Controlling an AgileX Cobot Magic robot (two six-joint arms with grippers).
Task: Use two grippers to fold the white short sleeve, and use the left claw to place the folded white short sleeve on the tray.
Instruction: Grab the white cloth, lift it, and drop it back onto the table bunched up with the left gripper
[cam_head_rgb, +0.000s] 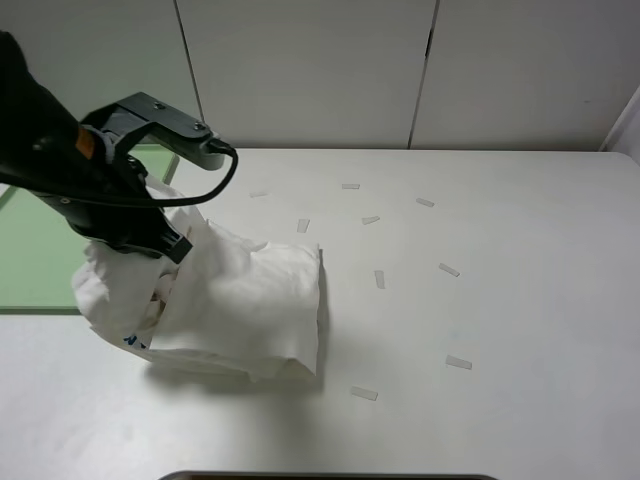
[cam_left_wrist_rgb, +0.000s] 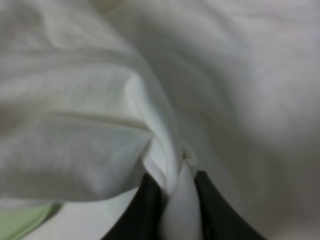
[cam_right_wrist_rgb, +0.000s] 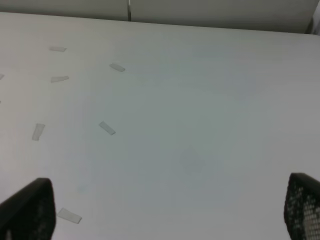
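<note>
Folds of the white short sleeve (cam_head_rgb: 245, 290) are swallowing my pinching left hand (cam_left_wrist_rgb: 176, 199). My right hand (cam_right_wrist_rgb: 165, 209) is gaping empty.

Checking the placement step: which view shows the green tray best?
The exterior high view: the tray shows as a green sheet at far left, partly hidden by the left arm and the white short sleeve. The left wrist view catches only a green sliver beneath the cloth; the right wrist view shows none of it.
</note>
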